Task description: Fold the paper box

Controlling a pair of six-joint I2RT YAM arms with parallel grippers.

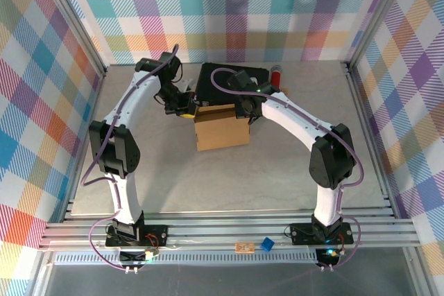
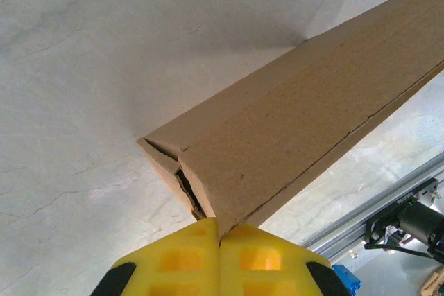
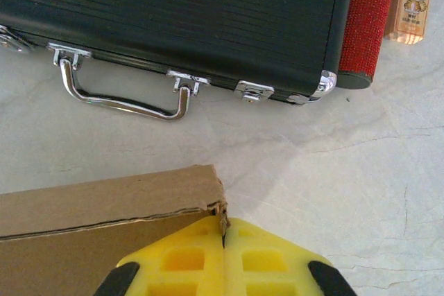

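On the left, the left gripper was seen with its yellow fingers pressed together, their seam meeting the torn upper left corner of the paper box. Whether a sliver of cardboard was nipped there could not be told. The box, plain brown corrugated card, was set near the middle of the table, just in front of a black case with a chrome handle. On the right, the right gripper was likewise closed tight, its tips touching the box's upper right corner. A red cylinder and a small wooden block were lying to the right of the case. The box was judged light and fairly stiff, yet easily creased or torn at its edges. It would likely slide if pushed, so flaps are best taken near their fold lines.
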